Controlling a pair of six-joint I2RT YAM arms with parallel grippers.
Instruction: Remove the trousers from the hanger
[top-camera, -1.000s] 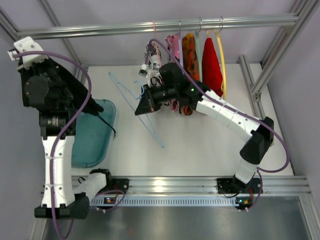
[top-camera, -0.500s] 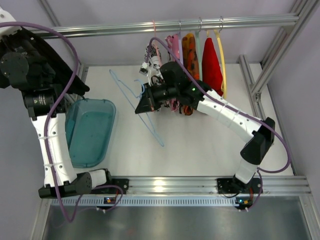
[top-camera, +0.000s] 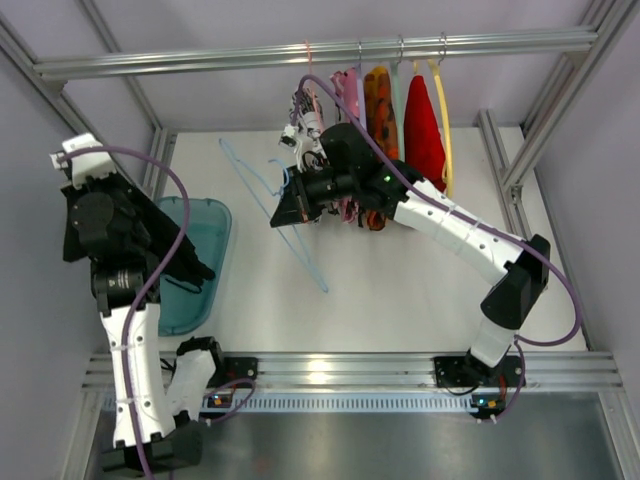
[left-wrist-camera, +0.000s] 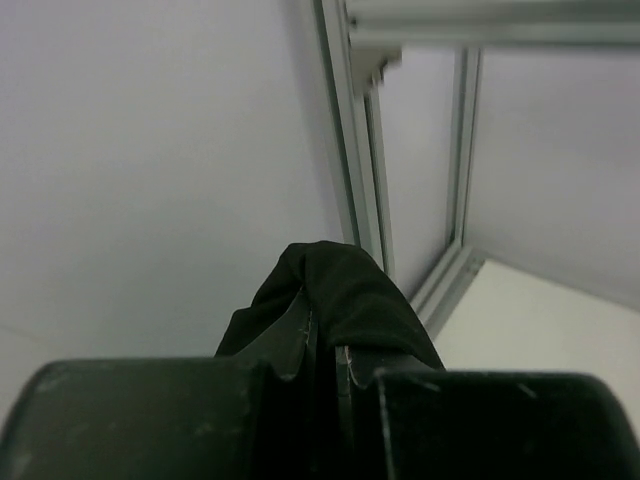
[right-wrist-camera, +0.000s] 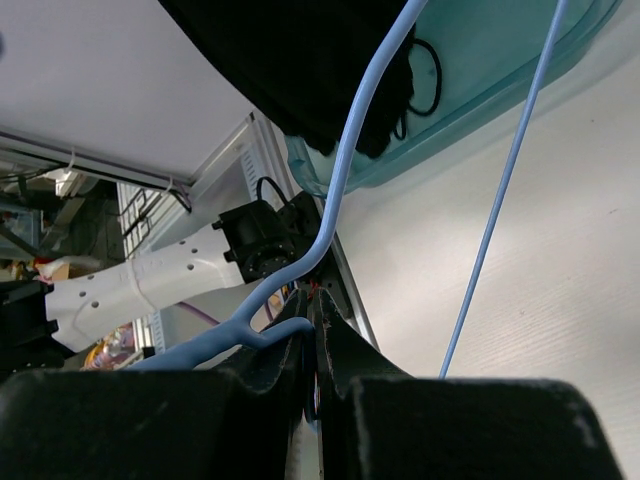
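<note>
trousers (left-wrist-camera: 338, 290) pinched tight in the left gripper (left-wrist-camera: 325, 350), hanging above the teal bin (top-camera: 210, 230) at the 9 o'clock side of the table (top-camera: 400, 290), light-blue hanger (right-wrist-camera: 340, 170) bare, clamped near its hook by the right gripper (right-wrist-camera: 312, 345), toward 11 o'clock of table centre, well apart from the trousers

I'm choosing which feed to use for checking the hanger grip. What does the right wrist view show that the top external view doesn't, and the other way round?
Only the right wrist view shows the right claw up close, pinched shut on the wire of the hanger. Only the top external view shows most of the hanger's outline held above the table, and the rail with the other garments hanging from it. Both views show the hanger, the trousers and the teal bin below them.
</note>
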